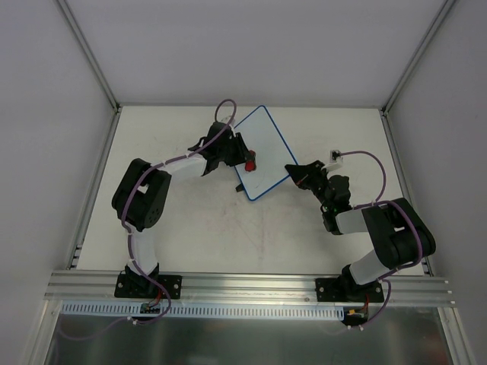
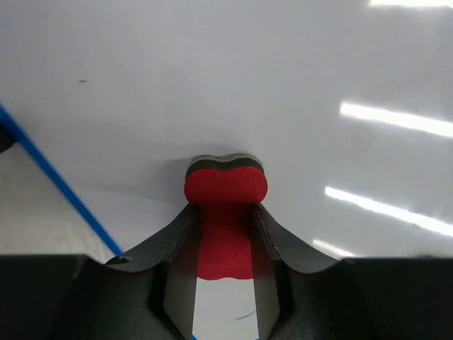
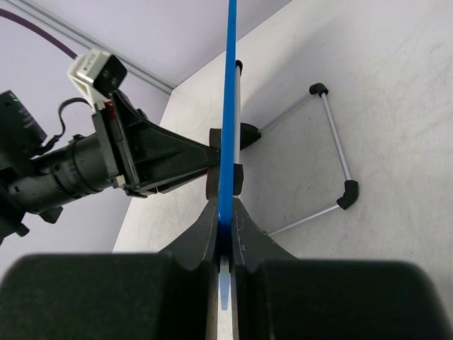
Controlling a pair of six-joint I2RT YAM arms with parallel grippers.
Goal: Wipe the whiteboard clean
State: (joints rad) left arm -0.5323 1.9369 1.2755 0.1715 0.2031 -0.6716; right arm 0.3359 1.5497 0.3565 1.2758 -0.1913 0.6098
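white whiteboard (image 1: 266, 148) with thin blue rim, red eraser (image 2: 226, 191) with dark grey felt edge, black left tool (image 2: 224, 212), black right tool (image 3: 225, 205), off-white tabletop (image 1: 228, 236) with faint smudges, purple cable (image 3: 39, 32)

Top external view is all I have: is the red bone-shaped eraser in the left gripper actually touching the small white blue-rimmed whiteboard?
Observer: Yes; the left wrist view shows the red bone-shaped eraser, clamped in the left gripper, pressing its dark face against the white blue-rimmed whiteboard.
Operator: Any ink there?
Observer: One tiny dark speck, upper left of that view, and a short blue stroke near the bottom.
Operator: Right gripper?
Observer: Its wrist view shows the right gripper shut on the whiteboard's blue rim.
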